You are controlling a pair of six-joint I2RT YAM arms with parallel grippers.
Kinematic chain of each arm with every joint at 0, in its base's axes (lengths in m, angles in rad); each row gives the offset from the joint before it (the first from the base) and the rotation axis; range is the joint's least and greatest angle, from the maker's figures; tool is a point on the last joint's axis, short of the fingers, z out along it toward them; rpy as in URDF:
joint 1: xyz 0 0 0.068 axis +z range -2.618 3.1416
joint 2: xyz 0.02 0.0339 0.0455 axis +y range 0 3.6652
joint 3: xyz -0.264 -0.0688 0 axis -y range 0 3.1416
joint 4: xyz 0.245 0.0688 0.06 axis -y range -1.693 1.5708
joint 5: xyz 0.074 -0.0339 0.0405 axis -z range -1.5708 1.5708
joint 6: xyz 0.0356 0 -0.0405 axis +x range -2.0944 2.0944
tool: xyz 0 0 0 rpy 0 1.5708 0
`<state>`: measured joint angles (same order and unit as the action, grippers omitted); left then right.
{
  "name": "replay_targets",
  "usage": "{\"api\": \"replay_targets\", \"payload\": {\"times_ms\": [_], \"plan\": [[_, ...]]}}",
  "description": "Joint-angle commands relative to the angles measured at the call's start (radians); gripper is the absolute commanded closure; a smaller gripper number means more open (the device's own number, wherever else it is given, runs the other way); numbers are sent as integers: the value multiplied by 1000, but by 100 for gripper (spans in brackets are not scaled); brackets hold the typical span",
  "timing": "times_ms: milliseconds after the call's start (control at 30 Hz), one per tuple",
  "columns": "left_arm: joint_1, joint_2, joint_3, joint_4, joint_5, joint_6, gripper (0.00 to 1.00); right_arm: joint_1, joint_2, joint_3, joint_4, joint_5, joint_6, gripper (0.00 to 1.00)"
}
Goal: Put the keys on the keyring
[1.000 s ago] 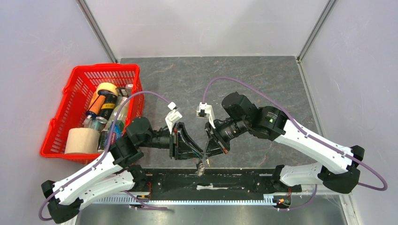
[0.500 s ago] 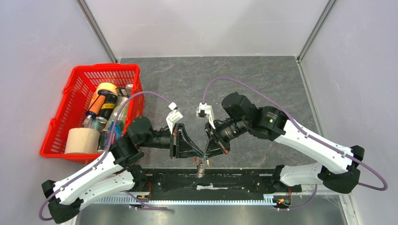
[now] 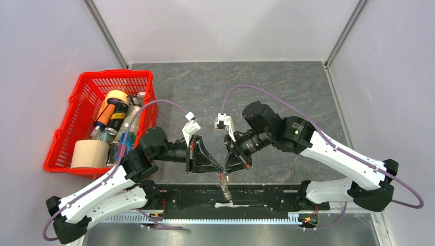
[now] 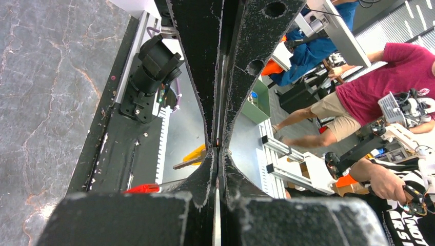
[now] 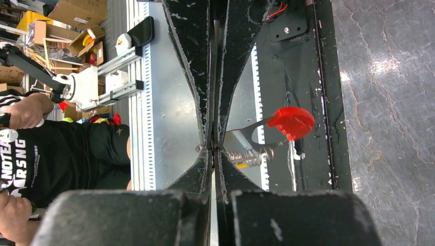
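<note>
The keys [image 3: 225, 190], a small bunch of flat silvery metal, hung over the long black base rail [image 3: 277, 195], just below two meeting grippers. The left gripper [image 3: 221, 169] and right gripper [image 3: 226, 168] were both pinched fully together. Which one gripped the thin keyring [image 3: 222, 177] was unclear.

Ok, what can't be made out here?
Top external: the keys are too small to count.
Left wrist: shut fingers of the left gripper hide what they pinch; only bits of red, yellow and dull metal poke out.
Right wrist: fingers of the right gripper cover its grip; whether any key is threaded is unclear.
</note>
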<state>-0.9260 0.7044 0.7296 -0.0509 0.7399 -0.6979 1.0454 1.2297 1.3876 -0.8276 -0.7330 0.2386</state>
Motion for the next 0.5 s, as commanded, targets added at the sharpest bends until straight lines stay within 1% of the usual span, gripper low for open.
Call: {"api": "replay_targets", "payload": {"times_ms": [0, 133, 233, 300, 333, 467], "plan": [[-2, -13, 6, 46, 23, 27, 98, -1, -25, 22, 88, 0, 4, 91], [-2, -38, 9, 107, 9, 14, 98, -1, -60, 37, 110, -5, 39, 75], [-2, -63, 27, 110, -22, 27, 98, -2, -109, 45, 134, 32, 70, 60], [-2, -71, 34, 137, -32, 20, 98, -1, -137, 61, 143, 63, 86, 52], [-2, -74, 37, 151, -35, 18, 98, -1, -151, 64, 150, 82, 92, 49], [-2, -95, 44, 213, -68, 16, 98, -1, -203, 70, 188, 148, 110, 46]]}}
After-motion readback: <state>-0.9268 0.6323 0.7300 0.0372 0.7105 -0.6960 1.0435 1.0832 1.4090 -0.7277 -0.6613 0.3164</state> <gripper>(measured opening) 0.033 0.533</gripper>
